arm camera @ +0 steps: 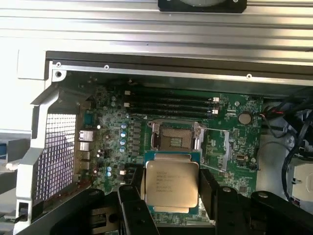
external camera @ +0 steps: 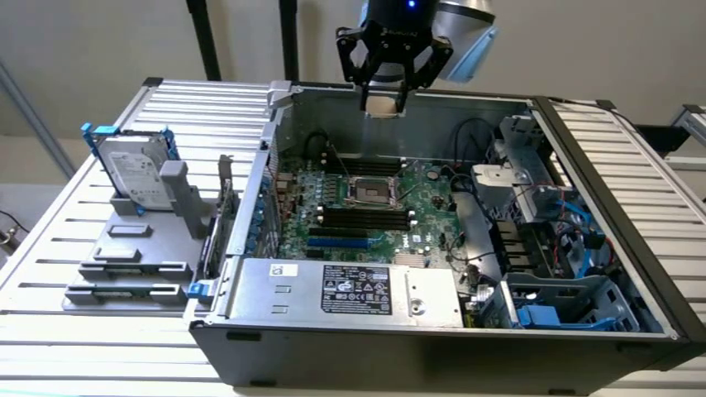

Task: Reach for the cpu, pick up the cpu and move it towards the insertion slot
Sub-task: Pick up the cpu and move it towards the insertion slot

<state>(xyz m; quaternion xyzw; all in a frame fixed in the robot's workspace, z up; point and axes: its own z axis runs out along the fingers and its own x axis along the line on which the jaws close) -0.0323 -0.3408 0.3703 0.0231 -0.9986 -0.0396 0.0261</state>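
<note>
Closest to the wrist camera, the cpu (arm camera: 171, 186) sat clamped between the dark fingers (arm camera: 208, 188) of the hand (arm camera: 171, 196), its silvery top facing the lens. Beyond it lay the insertion slot (arm camera: 175, 136), open, with a dark centre, on the green motherboard (arm camera: 230, 132), beside the long black memory slots (arm camera: 171, 104). In the exterior view, the hand (external camera: 383, 106) hung above the rear edge of the open computer case (external camera: 441, 339), gripping the cpu (external camera: 382, 105) well above the insertion slot (external camera: 369, 192). On the slatted surface (external camera: 66, 215) at the exterior view's left stood a hard drive (external camera: 138, 174) in a grey holder.
</note>
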